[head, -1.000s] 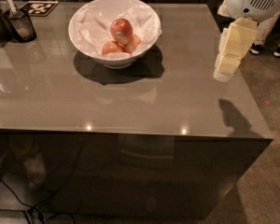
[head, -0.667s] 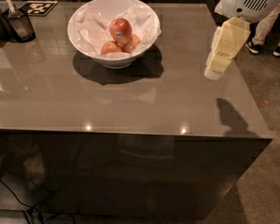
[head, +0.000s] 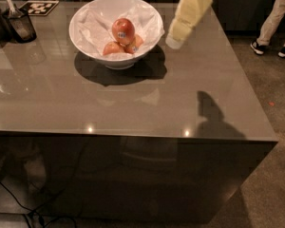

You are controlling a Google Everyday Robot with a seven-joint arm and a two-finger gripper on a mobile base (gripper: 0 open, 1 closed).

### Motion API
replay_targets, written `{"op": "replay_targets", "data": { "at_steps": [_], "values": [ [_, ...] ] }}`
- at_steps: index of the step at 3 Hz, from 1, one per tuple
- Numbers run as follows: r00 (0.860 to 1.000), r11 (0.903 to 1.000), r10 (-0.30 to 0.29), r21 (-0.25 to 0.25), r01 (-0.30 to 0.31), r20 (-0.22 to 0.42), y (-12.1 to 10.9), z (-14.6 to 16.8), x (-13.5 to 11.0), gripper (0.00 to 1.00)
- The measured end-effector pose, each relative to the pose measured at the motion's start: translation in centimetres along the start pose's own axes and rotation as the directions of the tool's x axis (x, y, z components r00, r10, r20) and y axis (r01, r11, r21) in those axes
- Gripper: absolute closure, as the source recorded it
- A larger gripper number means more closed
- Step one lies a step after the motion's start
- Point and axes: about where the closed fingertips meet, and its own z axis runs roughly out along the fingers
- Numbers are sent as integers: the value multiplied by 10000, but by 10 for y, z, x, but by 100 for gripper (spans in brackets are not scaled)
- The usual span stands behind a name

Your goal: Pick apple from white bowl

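The white bowl (head: pixel 152 34) stands on the grey table at the back, lined with crumpled white paper. The red-orange apple (head: pixel 123 30) with a pale bluish sticker sits on top of other apples in it. Two more apples (head: pixel 113 48) lie lower in the bowl. My gripper (head: pixel 173 41), cream-coloured, hangs above the table just right of the bowl's rim, apart from the apple.
A dark container with a utensil (head: pixel 20 23) stands at the back left, next to a black-and-white marker tag (head: pixel 40 7). The table (head: pixel 147 103) ends at the right edge; a person's legs (head: pixel 273 23) stand on the floor beyond it.
My gripper has moved left and toward the bowl, from the table's right edge to just beside the bowl's rim. The view has not shifted. The apples have not moved.
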Motion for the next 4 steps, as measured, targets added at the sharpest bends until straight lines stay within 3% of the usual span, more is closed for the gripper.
{"op": "replay_targets", "data": {
  "at_steps": [2,3,4],
  "values": [
    [9987,9993,-115,349,97,506,-7,-6,-19,0],
    [9955,9998,-221,30,219,926,-15,15,-54,0],
    [9971,9995,-241,-181,254,716,-28,49,-96,0]
  ]
}}
